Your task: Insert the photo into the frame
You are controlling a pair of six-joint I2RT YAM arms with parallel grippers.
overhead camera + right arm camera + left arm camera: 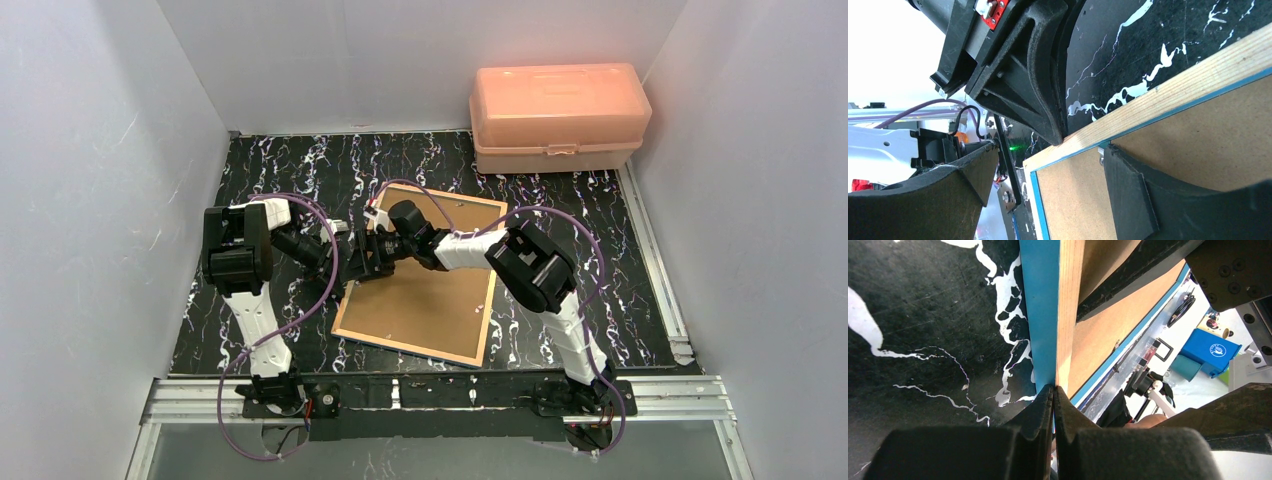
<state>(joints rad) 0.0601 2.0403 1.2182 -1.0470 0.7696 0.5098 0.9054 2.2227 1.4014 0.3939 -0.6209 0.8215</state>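
Centrally, frame (410, 349): laid back-up on the black marbled table (280, 170), with its light wood rim and a thin blue line shown around the brown backing board (430, 300) seated in it.
Frame edge, left wrist view: a blue outer side and a wood-coloured back strip are seen running side by side up to the fingertips.
Left gripper (350, 262): reached in from outside the frame's left edge. Its fingers (1040, 410) are pressed together with nothing seen between them, and the tips are set against the rim at the seam between blue and wood.
Right gripper (375, 262): brought over the backing board to the same left edge, just beside the left gripper. Its fingers are spread and nothing is held.
Right gripper, inner finger (1128, 195): laid over the backing board just inside the rim, its tip next to a small metal tab (1100, 156). Whether it presses on the board cannot be told.
Right gripper, outer finger (948, 185): held off the frame, beyond the left rim.
Pink box (558, 115): lidded, stood beyond the frame's far right corner, apart from it.
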